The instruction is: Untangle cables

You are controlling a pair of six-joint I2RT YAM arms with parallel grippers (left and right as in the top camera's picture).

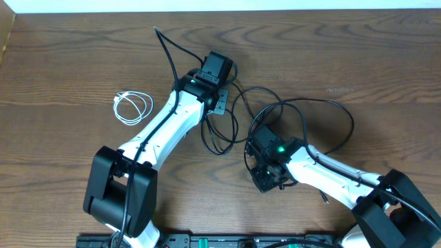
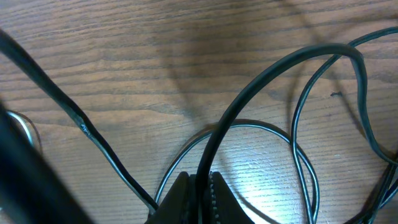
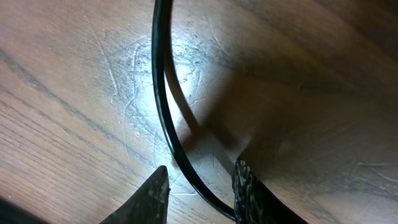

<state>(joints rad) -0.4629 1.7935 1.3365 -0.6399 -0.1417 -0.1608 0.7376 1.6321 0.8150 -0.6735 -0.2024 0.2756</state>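
A long thin black cable (image 1: pixel 324 103) lies in loose overlapping loops across the middle of the wooden table, one end lying near my right gripper. My left gripper (image 1: pixel 220 105) sits at the loops' left side. In the left wrist view the left gripper (image 2: pixel 200 177) is shut on a strand of the black cable (image 2: pixel 267 74) that rises in an arc. My right gripper (image 1: pixel 265 180) is low over the table at the loops' lower edge. The right gripper (image 3: pixel 200 171) is open, and the black cable (image 3: pixel 158 93) runs between its fingers, against the right one. A coiled white cable (image 1: pixel 131 107) lies apart at the left.
The table's far edge (image 1: pixel 227 14) runs along the top of the overhead view. Both arm bases and a black bar (image 1: pixel 207 241) stand at the near edge. The left arm (image 1: pixel 158 134) lies diagonally between the white cable and the black loops.
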